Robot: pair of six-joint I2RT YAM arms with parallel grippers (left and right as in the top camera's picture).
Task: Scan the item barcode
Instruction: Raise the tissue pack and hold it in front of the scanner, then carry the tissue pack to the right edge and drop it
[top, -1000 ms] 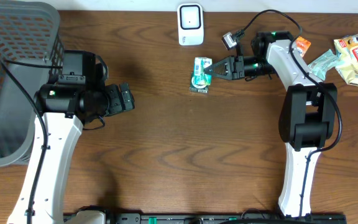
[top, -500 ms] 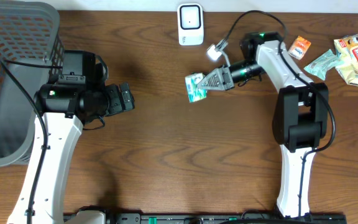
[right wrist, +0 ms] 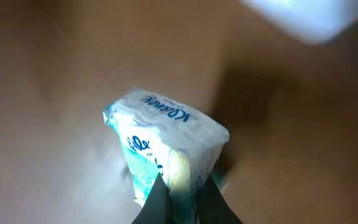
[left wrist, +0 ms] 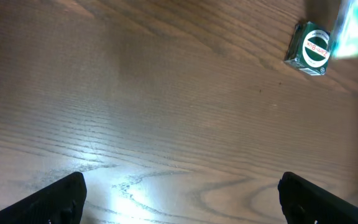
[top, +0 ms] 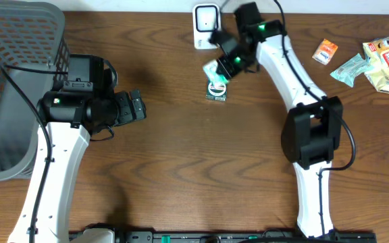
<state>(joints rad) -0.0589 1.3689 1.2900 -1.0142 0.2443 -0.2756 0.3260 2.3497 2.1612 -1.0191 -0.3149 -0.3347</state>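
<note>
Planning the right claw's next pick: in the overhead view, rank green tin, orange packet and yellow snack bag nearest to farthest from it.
1. The green tin, close beside the right claw, mid-table.
2. The orange packet, farther right.
3. The yellow snack bag, far right edge.

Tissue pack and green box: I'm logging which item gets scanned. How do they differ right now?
The tissue pack is pinched in the right gripper; the green box lies flat on the table, untouched. The tissue pack is soft, pale blue-and-white wrap; the green box is boxy, dark green with a round white label. Both are near the white scanner.
</note>
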